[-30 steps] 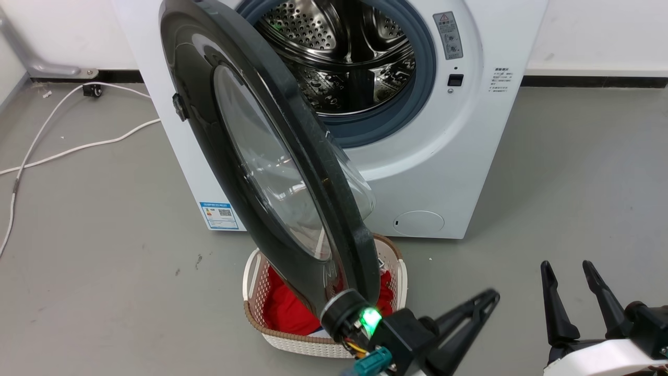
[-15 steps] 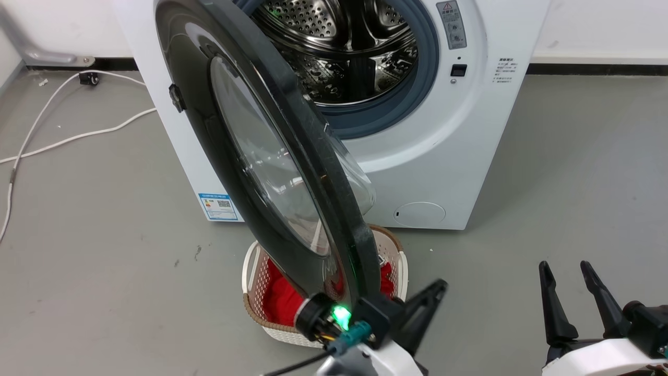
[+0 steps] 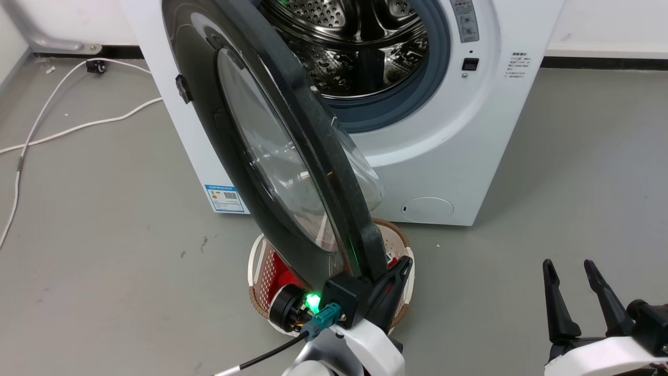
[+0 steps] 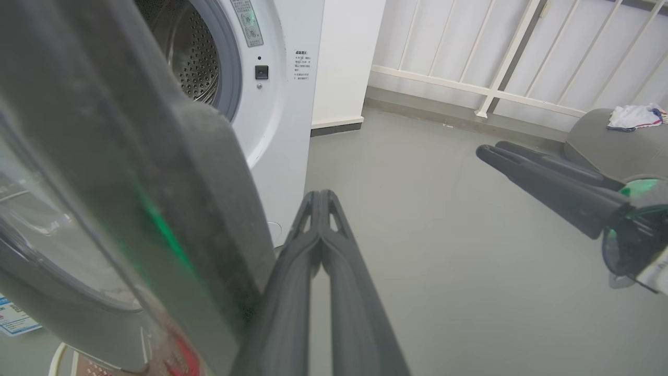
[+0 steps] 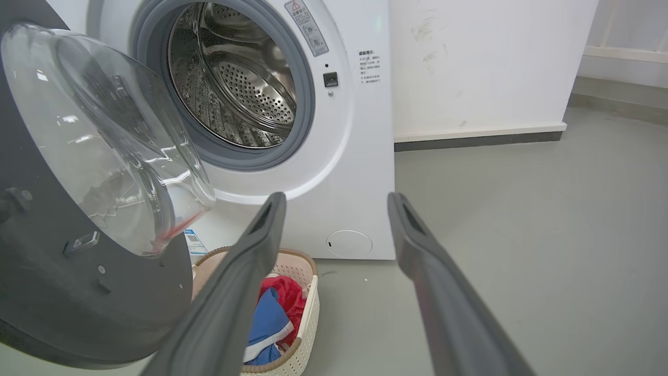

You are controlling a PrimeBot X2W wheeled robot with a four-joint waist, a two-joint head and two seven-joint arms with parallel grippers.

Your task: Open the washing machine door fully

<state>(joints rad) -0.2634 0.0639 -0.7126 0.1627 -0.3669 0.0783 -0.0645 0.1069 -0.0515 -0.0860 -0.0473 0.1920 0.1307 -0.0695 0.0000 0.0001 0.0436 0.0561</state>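
Left hand (image 3: pixel 401 271), fingers pressed together, sits just right of the washing machine door (image 3: pixel 271 156), at its free edge; right hand (image 3: pixel 568 267), spread, well apart

You see the washing machine door (image 3: pixel 271 156), glossy black with clear glass bowl, half open, left-centre of frame.

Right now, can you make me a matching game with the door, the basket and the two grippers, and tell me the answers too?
Things:
1. washing machine door
2. left gripper
3. right gripper
4. basket

States:
A. fingers spread apart
B. holds red and blue clothes
C. stands partly open
D. fingers pressed together

Pairs: 1-C, 2-D, 3-A, 4-B
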